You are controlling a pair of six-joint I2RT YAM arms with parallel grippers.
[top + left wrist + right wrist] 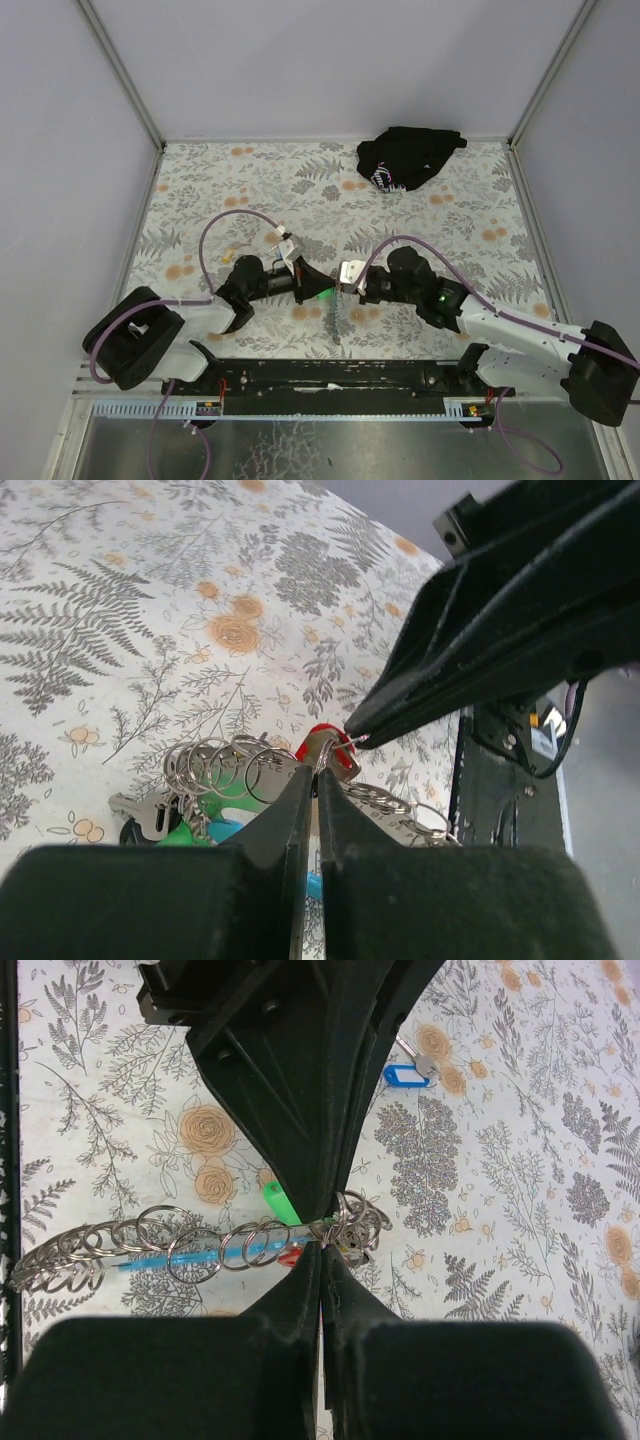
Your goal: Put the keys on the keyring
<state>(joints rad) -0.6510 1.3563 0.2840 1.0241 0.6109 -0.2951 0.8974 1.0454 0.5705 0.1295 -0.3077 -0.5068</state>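
Observation:
My left gripper (318,288) and right gripper (338,284) meet tip to tip above the table's middle, both shut. In the left wrist view the left gripper (318,772) pinches the keyring (322,760) beside a red-tagged key (328,742). The right fingertips (362,728) pinch that key's thin ring. Green-tagged keys (226,790) and several chained rings (215,765) hang beside them. In the right wrist view the right gripper (322,1248) is shut at the ring cluster (360,1222), with a green tag (277,1203), a red tag (292,1257) and the light-blue strap (170,1258).
A blue-tagged key (405,1073) lies alone on the floral cloth beyond the grippers. The lanyard strap (332,322) hangs below the grippers. A black cloth bundle (410,158) sits at the back right. Grey walls enclose the table.

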